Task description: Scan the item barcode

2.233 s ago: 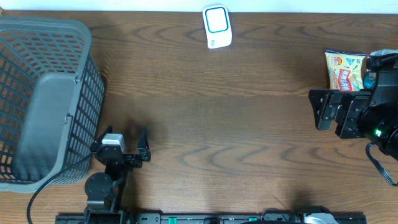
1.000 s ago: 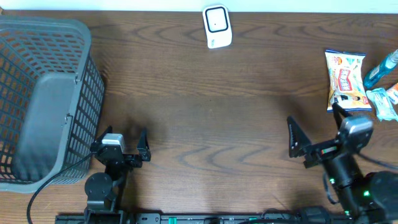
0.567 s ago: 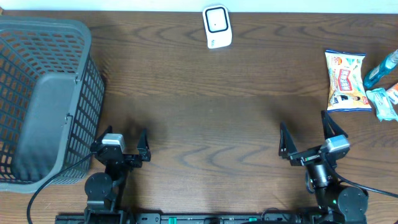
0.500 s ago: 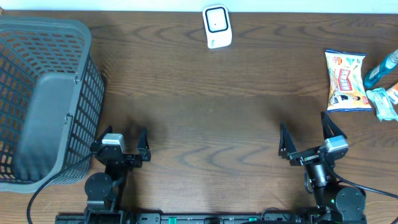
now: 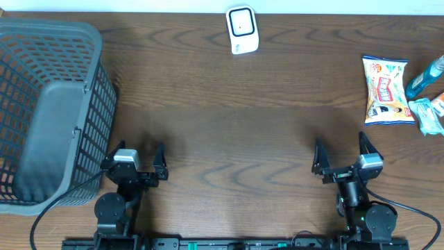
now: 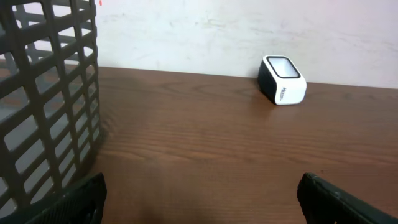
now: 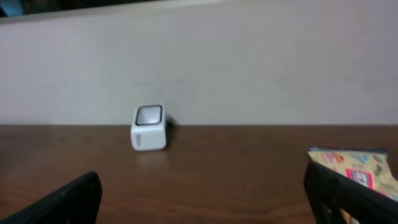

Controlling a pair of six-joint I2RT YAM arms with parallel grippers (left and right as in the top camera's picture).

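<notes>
Dark wooden table (image 5: 229,125) against a pale wall; both arms sat at the near edge, claws wide apart and holding nothing.

Left gripper (image 5: 136,161) sat just beside the grey mesh basket (image 5: 48,111), which filled the left end of the table (its plain grey floor was in full view from overhead). Right gripper (image 5: 340,154) sat toward the right, with its fingers spread. White scanner (image 5: 242,30) stood at the far edge near the middle, with bare wood between it and both claws. Snack packet (image 5: 385,90) lay flat at the far right, well apart from the right gripper. Blue bottle (image 5: 424,78) and teal packet (image 5: 428,114) lay just beside the snack packet at the table's right edge.
</notes>
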